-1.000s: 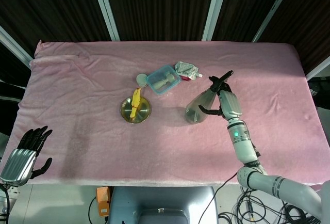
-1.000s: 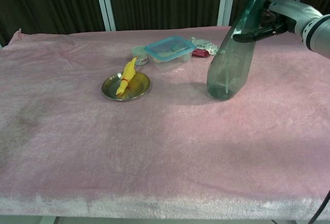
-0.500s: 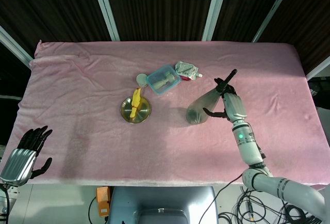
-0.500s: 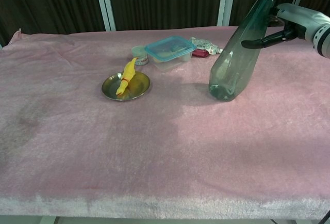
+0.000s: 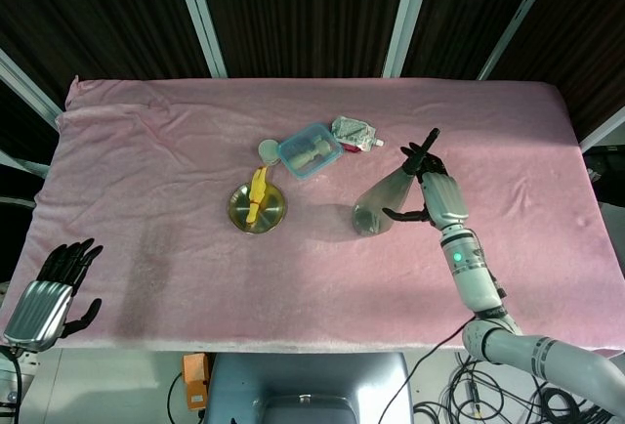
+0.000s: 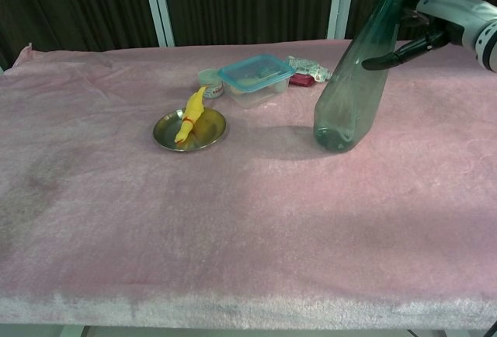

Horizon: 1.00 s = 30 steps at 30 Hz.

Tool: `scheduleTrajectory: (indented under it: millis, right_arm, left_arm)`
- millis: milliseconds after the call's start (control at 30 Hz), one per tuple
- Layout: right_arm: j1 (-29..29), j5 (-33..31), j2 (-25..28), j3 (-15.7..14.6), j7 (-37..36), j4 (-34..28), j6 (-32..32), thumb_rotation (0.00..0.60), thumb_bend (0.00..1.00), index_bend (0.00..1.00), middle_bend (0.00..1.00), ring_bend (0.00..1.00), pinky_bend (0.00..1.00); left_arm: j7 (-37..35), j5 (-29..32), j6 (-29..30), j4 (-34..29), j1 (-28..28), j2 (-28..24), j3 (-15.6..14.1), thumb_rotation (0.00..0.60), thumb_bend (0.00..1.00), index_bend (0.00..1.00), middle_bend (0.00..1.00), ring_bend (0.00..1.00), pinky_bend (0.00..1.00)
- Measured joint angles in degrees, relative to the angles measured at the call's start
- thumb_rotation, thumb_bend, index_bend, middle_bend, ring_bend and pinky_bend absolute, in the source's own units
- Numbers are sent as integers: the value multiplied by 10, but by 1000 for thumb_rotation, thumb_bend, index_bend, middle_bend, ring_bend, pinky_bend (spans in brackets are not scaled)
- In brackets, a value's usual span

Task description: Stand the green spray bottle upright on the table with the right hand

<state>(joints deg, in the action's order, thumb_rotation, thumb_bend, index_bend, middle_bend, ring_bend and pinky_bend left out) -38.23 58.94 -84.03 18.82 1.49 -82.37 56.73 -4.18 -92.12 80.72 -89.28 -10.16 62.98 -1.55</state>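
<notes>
The green spray bottle (image 6: 349, 88) has its base on the pink cloth right of centre and leans a little toward my right hand (image 6: 446, 15). That hand holds the bottle at its neck and spray head, with the thumb stretched across the upper body. From above, the bottle (image 5: 379, 199) shows just left of my right hand (image 5: 435, 185), one finger pointing up past the nozzle. My left hand (image 5: 44, 297) hangs off the table's front left corner, holding nothing, its fingers apart.
A steel dish (image 6: 190, 129) holding a yellow toy (image 6: 191, 112) lies left of the bottle. Behind it are a small can (image 6: 210, 82), a blue-lidded clear box (image 6: 255, 79) and a crumpled pouch (image 6: 311, 69). The pink cloth (image 6: 233, 220) covers the table.
The bottle tipped a little further toward my right hand and has come back about as far, base in place. The thumb has lifted off the bottle's side and now sticks out across it.
</notes>
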Motion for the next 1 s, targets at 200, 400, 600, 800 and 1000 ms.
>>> scheduleTrajectory:
  millis: [200, 400, 600, 800, 1000]
  right_arm:
    - [-11, -5, -1, 0, 39, -16, 7, 600, 178, 0, 52, 0, 55]
    - [-9, -12, 7, -9, 67, -32, 17, 600, 110, 0, 17, 0, 41]
    - [4, -13, 29, -33, 86, -45, 15, 600, 99, 0, 0, 0, 25]
    - [25, -1, 62, -52, 91, -67, 26, 600, 99, 0, 0, 0, 11]
    - [86, 45, 117, -104, 123, -133, 96, 600, 95, 0, 0, 0, 0]
  left_arm:
    - [-4, -1, 4, 0, 1, -2, 0, 600, 391, 0, 0, 0, 2]
    - [-9, -3, 7, 2, 3, -3, -1, 600, 392, 0, 0, 0, 2]
    - [-9, -3, 7, 2, 3, -3, -1, 600, 391, 0, 0, 0, 3]
    - [-8, -3, 9, 2, 4, -4, -1, 600, 391, 0, 0, 0, 2]
    - [-9, -1, 20, 3, 9, -5, 1, 600, 392, 0, 0, 0, 2]
